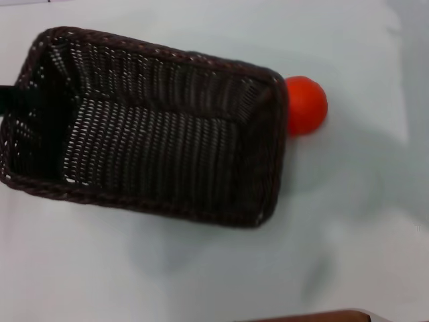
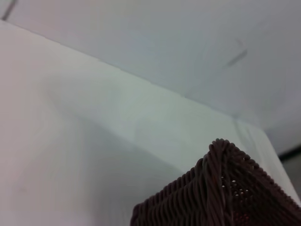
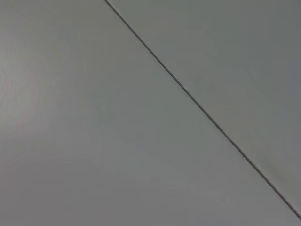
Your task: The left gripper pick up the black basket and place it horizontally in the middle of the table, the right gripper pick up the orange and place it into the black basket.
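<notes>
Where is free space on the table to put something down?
The table is bare along the near side, in front of the black basket, and to the right of the orange. It is crowded where the orange sits against the basket's right end, and the left gripper is at its left end.

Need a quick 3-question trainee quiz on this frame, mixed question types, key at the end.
1. True or false: the orange already lies inside the black basket.
2. Which short end of the basket does the left pincer reach? A) the end on the robot's left B) the end on the robot's right
3. Fill in: the orange rests on the table beside the basket's ____ end.

Key
1. False: it sits outside, by the rim.
2. A: a black finger shows at that rim; whether it is clamped cannot be judged.
3. Right.
</notes>
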Robot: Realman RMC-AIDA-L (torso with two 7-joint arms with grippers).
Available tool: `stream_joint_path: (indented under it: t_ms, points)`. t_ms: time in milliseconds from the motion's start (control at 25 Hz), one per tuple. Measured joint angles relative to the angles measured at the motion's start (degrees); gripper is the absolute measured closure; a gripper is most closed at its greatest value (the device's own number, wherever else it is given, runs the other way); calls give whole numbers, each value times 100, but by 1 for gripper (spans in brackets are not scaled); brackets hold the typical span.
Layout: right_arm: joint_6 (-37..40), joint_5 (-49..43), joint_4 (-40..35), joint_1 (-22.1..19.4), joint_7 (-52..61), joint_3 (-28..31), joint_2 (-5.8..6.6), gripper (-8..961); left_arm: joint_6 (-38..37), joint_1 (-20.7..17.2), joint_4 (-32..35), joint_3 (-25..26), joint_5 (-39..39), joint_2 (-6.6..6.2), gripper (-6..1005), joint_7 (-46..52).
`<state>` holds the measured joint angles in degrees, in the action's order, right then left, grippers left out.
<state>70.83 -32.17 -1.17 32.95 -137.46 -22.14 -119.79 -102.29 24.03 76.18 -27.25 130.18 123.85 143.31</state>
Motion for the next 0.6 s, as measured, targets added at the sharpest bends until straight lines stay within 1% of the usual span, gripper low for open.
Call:
stream_joint_path:
  t_ms: [120,240,400,600]
  points:
    - [0,0,0,-17,0,3,0,345,332,-126,-218,103,-173,17,778,44]
    - [1,0,0,-21,3,29,0,347,648,-211,-477,89,-307,29,772,47]
    - [1,0,1,-24,65,40,0,349,840,-265,-741,82,-341,39,764,30]
    - [1,0,3,-26,97,44,0,352,1021,-373,-908,76,-396,59,755,48]
